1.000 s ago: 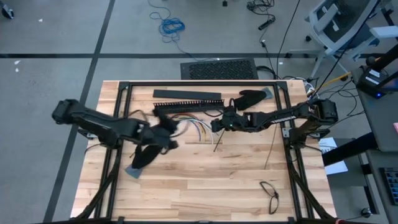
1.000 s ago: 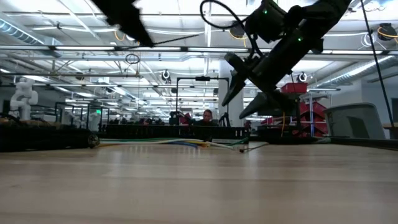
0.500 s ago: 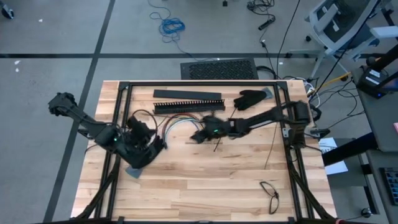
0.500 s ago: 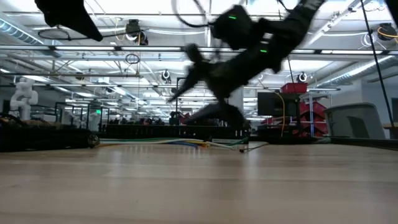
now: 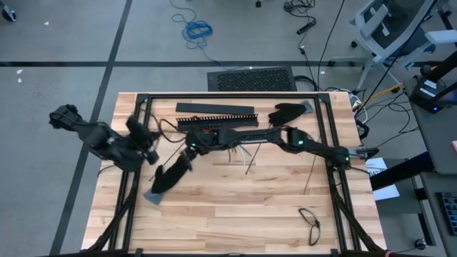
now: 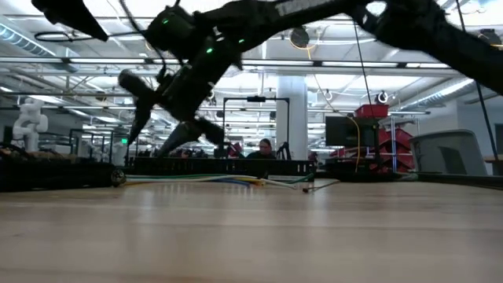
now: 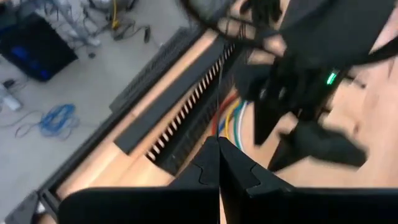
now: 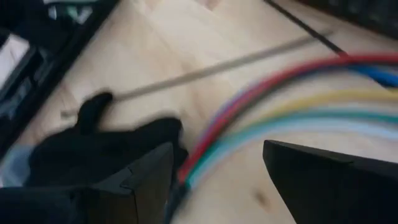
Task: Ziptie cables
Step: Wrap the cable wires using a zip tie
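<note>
Presently the right arm stretches across the table [image 5: 235, 207], and its gripper [image 5: 190, 148] hangs with jaws apart right above the near end of the cables [image 5: 228, 146], probably lined up to gather them for tying. Those cables fan out from the slotted bar [image 5: 218, 122] just behind the gripper. Off to its side the left gripper [image 7: 219, 163] is still moving away, closed on a thin zip tie, clear of the work.
</note>
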`<state>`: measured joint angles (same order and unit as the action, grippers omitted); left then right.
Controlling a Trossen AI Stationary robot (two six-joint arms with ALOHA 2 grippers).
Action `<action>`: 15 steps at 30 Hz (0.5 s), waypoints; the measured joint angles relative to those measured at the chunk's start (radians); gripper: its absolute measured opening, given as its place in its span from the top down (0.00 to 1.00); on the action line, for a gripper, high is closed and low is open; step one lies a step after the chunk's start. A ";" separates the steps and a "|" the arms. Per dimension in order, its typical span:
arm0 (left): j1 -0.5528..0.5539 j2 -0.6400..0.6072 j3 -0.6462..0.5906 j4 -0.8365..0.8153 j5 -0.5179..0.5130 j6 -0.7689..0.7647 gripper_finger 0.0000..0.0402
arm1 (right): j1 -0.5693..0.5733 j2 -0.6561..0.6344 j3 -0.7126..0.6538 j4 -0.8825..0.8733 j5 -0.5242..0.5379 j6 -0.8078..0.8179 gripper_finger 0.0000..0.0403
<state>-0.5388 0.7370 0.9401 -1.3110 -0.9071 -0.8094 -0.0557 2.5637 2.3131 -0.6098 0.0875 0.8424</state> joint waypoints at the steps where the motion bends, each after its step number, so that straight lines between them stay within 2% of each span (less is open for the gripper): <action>1: 0.000 -0.032 0.000 0.001 -0.011 0.028 1.00 | -0.003 0.044 0.052 -0.022 0.000 0.028 0.39; 5: 0.000 -0.146 0.012 0.002 -0.024 0.091 1.00 | -0.014 0.055 -0.026 0.057 -0.051 0.221 0.39; 9: 0.000 -0.221 0.022 0.019 -0.029 0.174 1.00 | -0.008 0.057 -0.026 0.042 -0.019 0.267 0.44; 12: 0.000 -0.246 0.024 0.040 -0.029 0.246 1.00 | -0.006 0.061 -0.028 0.073 0.036 0.311 0.49; 15: 0.000 -0.254 0.024 0.049 -0.026 0.274 1.00 | -0.015 0.067 -0.028 0.077 0.041 0.327 0.54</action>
<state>-0.5388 0.4828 0.9638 -1.2617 -0.9330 -0.5351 -0.0703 2.6306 2.2852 -0.5331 0.1282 1.1697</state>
